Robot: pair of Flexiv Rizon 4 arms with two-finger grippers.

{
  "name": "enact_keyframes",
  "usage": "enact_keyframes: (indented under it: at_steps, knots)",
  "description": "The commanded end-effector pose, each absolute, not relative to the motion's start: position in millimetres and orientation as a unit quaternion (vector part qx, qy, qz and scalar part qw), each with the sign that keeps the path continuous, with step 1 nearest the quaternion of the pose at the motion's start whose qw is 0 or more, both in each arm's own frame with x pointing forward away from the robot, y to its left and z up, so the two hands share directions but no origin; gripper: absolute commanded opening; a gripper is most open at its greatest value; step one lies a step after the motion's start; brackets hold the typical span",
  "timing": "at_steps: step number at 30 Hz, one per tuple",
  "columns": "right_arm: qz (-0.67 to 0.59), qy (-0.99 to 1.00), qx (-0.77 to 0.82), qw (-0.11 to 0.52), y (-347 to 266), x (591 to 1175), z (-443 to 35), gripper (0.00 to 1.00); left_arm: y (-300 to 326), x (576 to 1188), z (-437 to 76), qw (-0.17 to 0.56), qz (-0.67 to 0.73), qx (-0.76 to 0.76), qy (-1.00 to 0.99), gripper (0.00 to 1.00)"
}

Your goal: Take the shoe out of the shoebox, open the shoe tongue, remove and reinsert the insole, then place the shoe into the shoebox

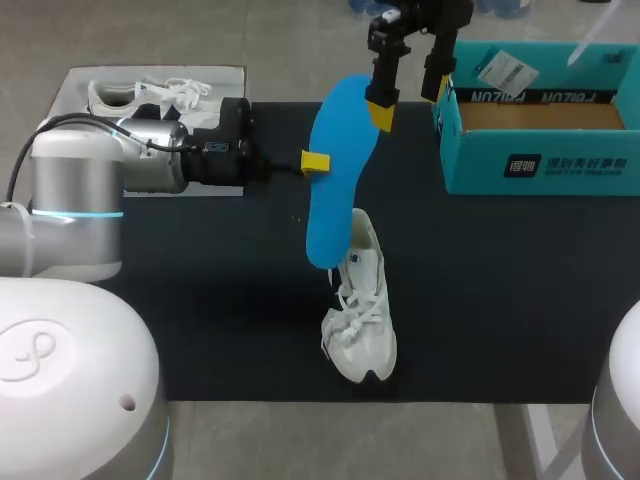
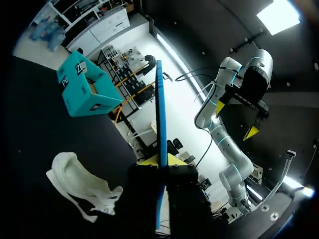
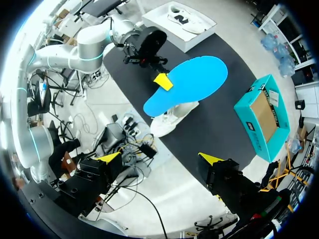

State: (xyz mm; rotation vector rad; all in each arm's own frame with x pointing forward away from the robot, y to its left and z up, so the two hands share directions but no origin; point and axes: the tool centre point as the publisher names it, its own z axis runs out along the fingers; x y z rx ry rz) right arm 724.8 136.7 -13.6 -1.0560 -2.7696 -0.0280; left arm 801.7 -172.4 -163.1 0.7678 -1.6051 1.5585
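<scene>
The left gripper (image 1: 312, 162) pinches one long edge of the flat blue foam insole (image 1: 335, 210). It hangs over the white lace-up sneaker (image 1: 362, 318), long axes roughly aligned. The right gripper (image 1: 410, 92), fingers spread, holds nothing.

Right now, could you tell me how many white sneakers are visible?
2: one white lace-up sneaker on the black mat beneath the blue insole; second sneaker in the white tray, far left.
</scene>
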Motion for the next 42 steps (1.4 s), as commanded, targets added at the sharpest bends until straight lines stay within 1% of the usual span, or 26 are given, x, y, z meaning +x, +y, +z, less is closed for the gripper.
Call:
enact_keyframes:
  at_steps: [1, 8, 17, 20, 30, 31, 35, 40, 42]
  knots:
    - [-0.009, -0.931, -0.355, 0.089, 136.3, 725.6, -13.7, 1.00, -181.8, 821.3, -177.5, 0.409, 0.592, 0.303, -0.625, 0.00]
    - [-0.009, -0.931, -0.355, 0.089, 136.3, 725.6, -13.7, 1.00, -181.0, 832.6, -186.5, 0.420, 0.592, 0.323, -0.607, 0.00]
    - [-0.009, -0.931, -0.355, 0.089, 136.3, 725.6, -13.7, 1.00, -174.0, 834.2, -184.9, 0.411, 0.604, 0.332, -0.596, 0.00]
    - [-0.009, -0.931, -0.355, 0.089, 136.3, 725.6, -13.7, 1.00, -173.3, 831.5, -181.9, 0.397, 0.627, 0.306, -0.596, 0.00]
    - [-0.009, -0.931, -0.355, 0.089, 136.3, 725.6, -13.7, 1.00, -173.3, 831.5, -181.9, 0.397, 0.627, 0.306, -0.596, 0.00]
    - [0.009, -0.922, -0.378, 0.080, 135.8, 721.3, -10.9, 1.00, -173.3, 831.5, -181.9, 0.397, 0.627, 0.306, -0.596, 0.00]
    - [-0.009, -0.889, -0.456, 0.031, 140.5, 697.1, -4.5, 1.00, -173.3, 831.5, -181.9, 0.397, 0.627, 0.306, -0.596, 0.00]
    - [0.001, -0.870, -0.492, -0.026, 149.1, 681.3, -5.3, 1.00, -173.3, 831.5, -181.9, 0.397, 0.627, 0.306, -0.596, 0.00]
    - [0.001, -0.869, -0.494, -0.036, 149.6, 676.7, -8.2, 1.00, -173.3, 831.5, -181.9, 0.397, 0.627, 0.306, -0.596, 0.00]
